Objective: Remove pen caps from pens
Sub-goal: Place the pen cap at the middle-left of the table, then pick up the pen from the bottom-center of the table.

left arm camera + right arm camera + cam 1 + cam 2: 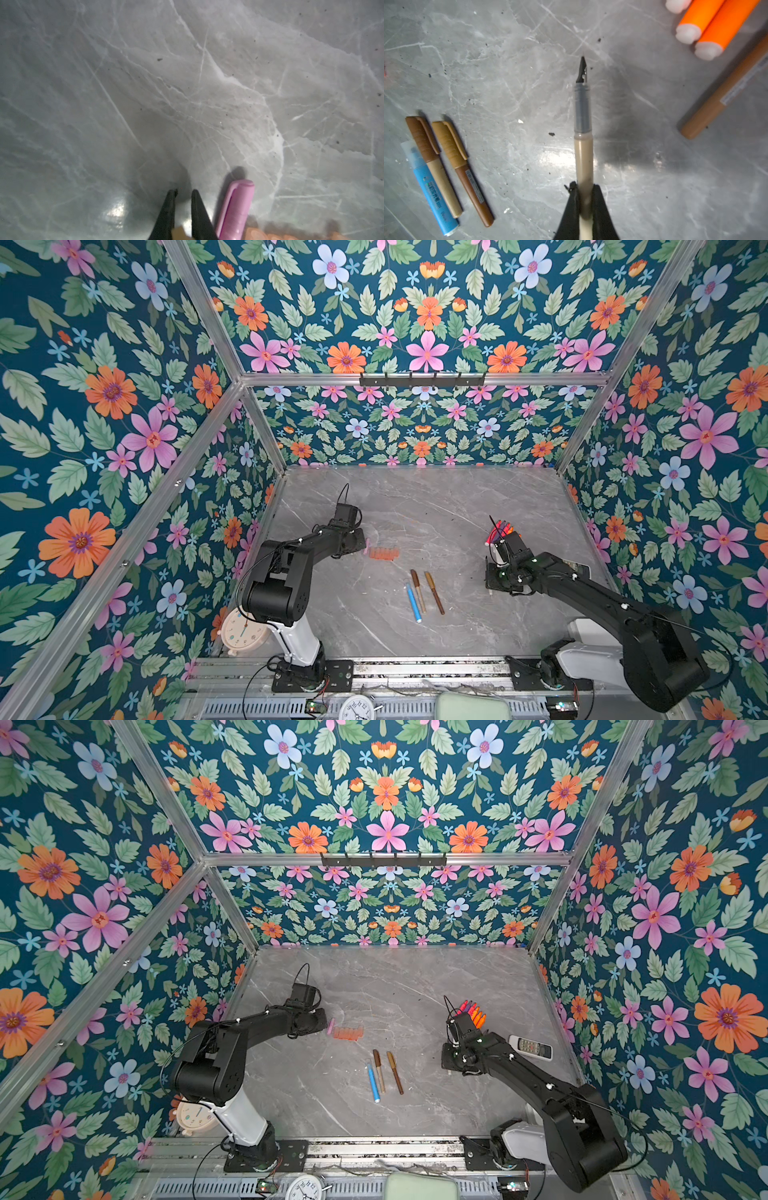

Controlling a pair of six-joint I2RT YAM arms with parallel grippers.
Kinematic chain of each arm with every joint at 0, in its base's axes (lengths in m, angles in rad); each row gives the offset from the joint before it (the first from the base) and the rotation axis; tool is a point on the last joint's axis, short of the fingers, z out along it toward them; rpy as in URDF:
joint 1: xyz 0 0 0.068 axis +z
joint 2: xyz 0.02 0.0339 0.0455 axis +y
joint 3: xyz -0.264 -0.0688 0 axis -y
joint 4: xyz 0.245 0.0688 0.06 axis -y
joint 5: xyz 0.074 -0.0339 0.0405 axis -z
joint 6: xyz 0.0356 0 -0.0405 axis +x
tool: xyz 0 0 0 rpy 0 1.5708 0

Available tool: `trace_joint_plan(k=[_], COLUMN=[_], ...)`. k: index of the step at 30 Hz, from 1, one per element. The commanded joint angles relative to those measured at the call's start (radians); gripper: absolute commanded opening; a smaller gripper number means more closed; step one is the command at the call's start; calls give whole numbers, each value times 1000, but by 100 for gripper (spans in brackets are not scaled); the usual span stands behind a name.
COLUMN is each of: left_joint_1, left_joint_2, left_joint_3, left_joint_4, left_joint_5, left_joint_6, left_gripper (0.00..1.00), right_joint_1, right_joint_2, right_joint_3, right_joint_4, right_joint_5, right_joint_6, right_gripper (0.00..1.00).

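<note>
My right gripper (584, 187) is shut on a beige pen (582, 116) with no cap, its dark nib bare above the table. Three capped pens lie side by side: a blue one (431, 187), a beige one with a brown cap (431, 158) and a brown one with a gold cap (467, 172). Uncapped pens (498, 531) lie bunched behind the right wrist. My left gripper (184, 192) hovers low beside a pink cap (236, 207) and a row of orange-red caps (384, 553). A tan cap (178, 232) sits deep between its nearly closed fingers.
A white remote control (531, 1047) lies at the right edge of the marble table (415, 497). An alarm clock (241, 630) stands by the left arm's base, and another clock (357, 707) is at the front rail. Flowered walls enclose three sides.
</note>
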Motion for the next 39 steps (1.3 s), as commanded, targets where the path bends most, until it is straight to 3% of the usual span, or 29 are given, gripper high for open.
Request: trace_joint_plan(k=[1,5,18,19,23,25,32,39], left_joint_1=[2,2,2,2,1,1,-15,-30], left_joint_2=[0,-12,-121,-147,-287,-352,-519,-540], left_joint_3=[-7,-17,-36,-42,-63,-71,-161,-199], left_joint_4=[-10,-2,-22,-22,-34,-43,-21,-20], left_joint_5=[20,39,51,47,44,51,116,133], left_joint_6=[17,14,4,-3,-28,-37,-74,-81], left_gripper=[25,37,37,37,37,37,37,36], right_joint_1=[0,-5,-25,-27,-26,-26,16,31], right_joint_2=[43,154,446,454,448,410,219,200], right_joint_3=[49,143,330,337,356,348,312,266], right_joint_4=[13,-12,-28,-30,-54,-53,-115,-105], right_joint_5=[38,122,219,224,215,201,183,205], right_joint_6=[-46,-78,-66,-66,-77,-82,-72,-54], right_gripper=[0,0,0,3,45,52,50,23])
